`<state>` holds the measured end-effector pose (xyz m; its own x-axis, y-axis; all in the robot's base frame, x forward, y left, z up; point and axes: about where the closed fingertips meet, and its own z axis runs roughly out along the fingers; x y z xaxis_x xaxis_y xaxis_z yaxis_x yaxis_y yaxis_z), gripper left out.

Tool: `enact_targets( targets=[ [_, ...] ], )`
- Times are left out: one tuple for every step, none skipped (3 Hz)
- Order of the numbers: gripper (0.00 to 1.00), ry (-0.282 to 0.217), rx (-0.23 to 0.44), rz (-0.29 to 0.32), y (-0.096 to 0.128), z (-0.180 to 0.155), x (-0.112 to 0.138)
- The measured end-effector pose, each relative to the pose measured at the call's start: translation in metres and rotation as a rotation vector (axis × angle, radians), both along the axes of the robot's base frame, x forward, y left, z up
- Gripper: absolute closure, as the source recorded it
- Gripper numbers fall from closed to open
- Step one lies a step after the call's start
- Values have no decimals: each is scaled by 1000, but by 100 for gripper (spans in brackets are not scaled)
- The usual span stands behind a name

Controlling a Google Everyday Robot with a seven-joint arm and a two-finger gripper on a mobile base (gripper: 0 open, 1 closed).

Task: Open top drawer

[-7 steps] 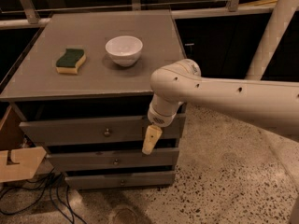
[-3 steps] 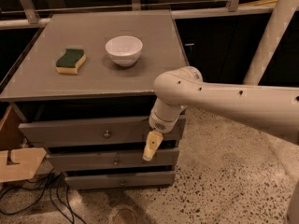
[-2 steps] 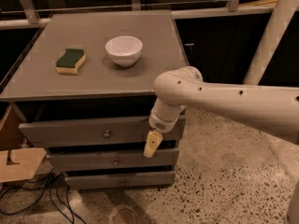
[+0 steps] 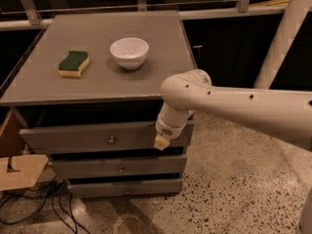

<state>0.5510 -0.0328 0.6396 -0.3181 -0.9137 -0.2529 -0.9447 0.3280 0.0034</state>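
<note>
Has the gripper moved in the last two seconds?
Yes. The gripper has sunk slightly while closing: its tip hung below the top drawer's lower edge, now it lies within that front, right of the knob.

The arm (image 4: 234,106) is a smooth off-white tube with a bulbous joint and small dark dots, possibly screw holes. A dotted grille marks the wrist. The gripper (image 4: 161,141), pale yellow, sits before the top drawer (image 4: 73,138).

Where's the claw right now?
In the camera view, the claw hangs before the grey wooden top drawer, right of its small round metal knob, near the panel's right end.
</note>
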Motion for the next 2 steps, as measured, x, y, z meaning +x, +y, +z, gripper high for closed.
enact_targets(
  targets=[
    [88,0,0,0,0,0,0],
    [100,-8,7,2,0,5,-2]
  ],
)
